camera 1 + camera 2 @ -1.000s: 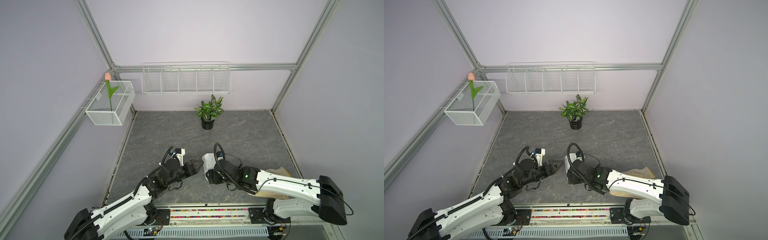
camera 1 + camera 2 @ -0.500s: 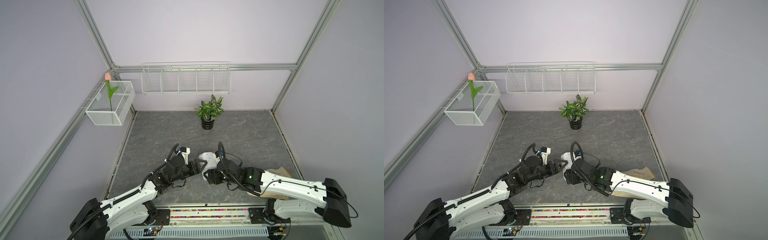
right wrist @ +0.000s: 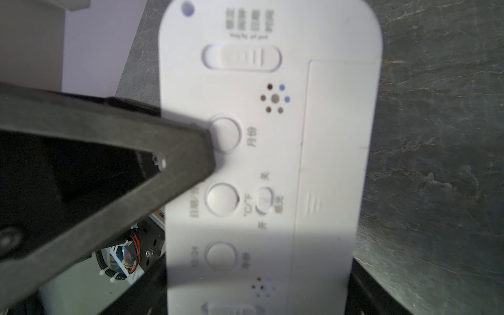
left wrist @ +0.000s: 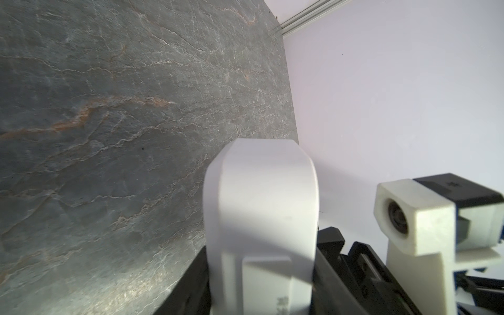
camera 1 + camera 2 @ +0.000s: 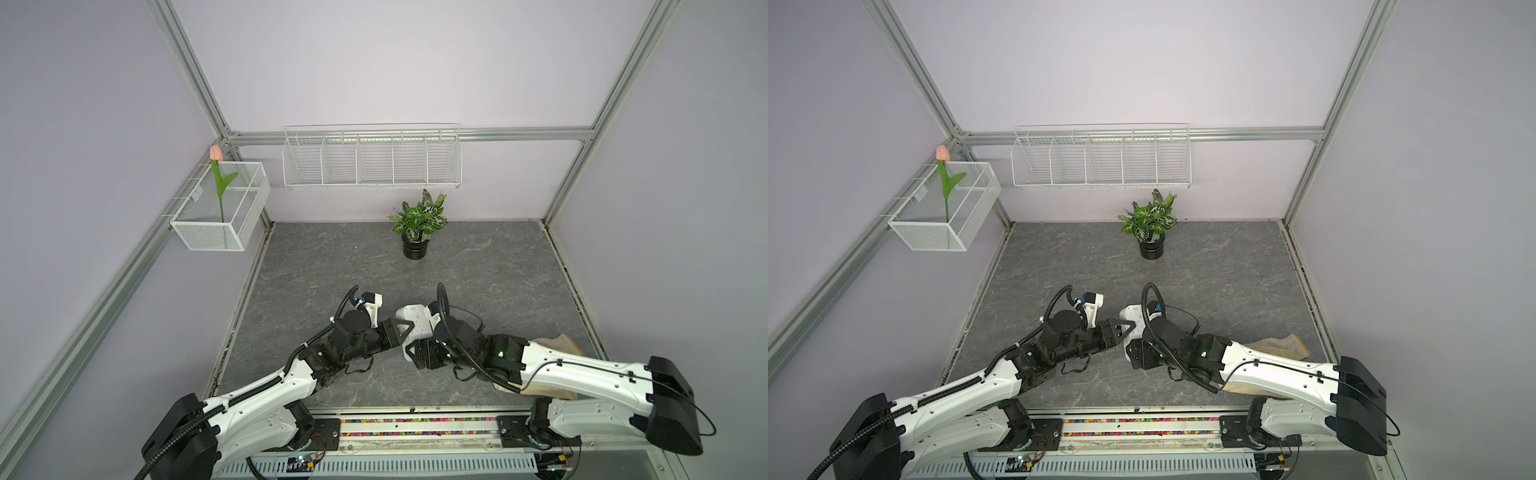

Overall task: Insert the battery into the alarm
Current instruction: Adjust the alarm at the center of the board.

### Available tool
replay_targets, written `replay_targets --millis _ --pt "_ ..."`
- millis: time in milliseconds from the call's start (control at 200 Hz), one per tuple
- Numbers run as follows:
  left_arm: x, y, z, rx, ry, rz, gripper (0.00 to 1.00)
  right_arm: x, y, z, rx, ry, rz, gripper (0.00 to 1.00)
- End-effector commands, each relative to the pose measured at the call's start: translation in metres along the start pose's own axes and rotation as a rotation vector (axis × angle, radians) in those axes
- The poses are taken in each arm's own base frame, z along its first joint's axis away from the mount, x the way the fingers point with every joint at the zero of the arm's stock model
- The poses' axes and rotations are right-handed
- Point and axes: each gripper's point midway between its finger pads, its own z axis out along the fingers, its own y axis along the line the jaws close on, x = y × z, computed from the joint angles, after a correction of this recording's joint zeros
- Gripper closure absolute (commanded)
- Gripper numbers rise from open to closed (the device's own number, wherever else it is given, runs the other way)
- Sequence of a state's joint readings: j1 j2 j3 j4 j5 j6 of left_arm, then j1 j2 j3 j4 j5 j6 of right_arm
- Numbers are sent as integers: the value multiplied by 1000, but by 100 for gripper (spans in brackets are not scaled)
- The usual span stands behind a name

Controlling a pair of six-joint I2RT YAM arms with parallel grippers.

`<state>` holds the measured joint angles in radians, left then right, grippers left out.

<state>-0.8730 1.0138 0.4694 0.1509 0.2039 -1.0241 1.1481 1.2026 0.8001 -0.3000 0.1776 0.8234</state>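
Tabletop (image 5: 332, 257) of grey veined stone, boxed in by lilac walls and aluminium posts, filled both top views for you. At the back you had a wire shelf (image 5: 372, 160) on the wall and a potted plant (image 5: 417, 224). A mesh basket (image 5: 220, 208) holding a tulip (image 5: 215, 153) hung on the left wall, and a beige cloth (image 5: 557, 343) lay under your right arm. Near the front edge the alarm (image 5: 413, 322) was back-up, clamped across its width in your right gripper (image 5: 415, 332). Your left gripper (image 5: 405, 330) reached onto its left side.

Only your left wrist view showed the alarm (image 4: 261, 204) edge-on between that gripper's black fingers (image 4: 191, 286), one along each flat side. They pinched it. The right arm's camera housing (image 4: 409, 215) stood just beside.

Your right wrist view gave the back close up: round buttons (image 3: 222, 199), a slide switch (image 3: 241, 57) and a ridged panel (image 3: 335, 150) lying flush. One of those fingers (image 3: 136, 152) lay across it and hid part.
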Motion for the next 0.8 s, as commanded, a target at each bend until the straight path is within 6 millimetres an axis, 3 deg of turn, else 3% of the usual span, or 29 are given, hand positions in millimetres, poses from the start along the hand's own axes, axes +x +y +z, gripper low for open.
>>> replay_targets --millis 0,60,105,205,370,470,635,795 --pt "-3 -12 -4 7 7 49 69 -12 19 -9 -91 -59 -27 13" --pt "-3 -9 -8 -36 15 67 70 -12 16 -11 -90 -58 -28 1" --pt "-4 2 -14 -120 19 80 71 -11 13 -14 -86 -56 -25 10" --pt "-11 30 -38 -337 4 123 71 -10 2 -24 -75 -75 -15 11" --pt "-34 36 -80 -563 -32 227 74 -17 -23 -45 -50 -157 7 11" --pt "-43 43 -94 -749 32 293 74 -23 -48 -56 36 -210 20 11" --pt "-55 63 -99 -1106 237 421 74 -31 -91 -73 231 -256 25 11" --pt "-75 80 -94 -1404 338 529 75 -36 -104 -81 282 -277 52 11"
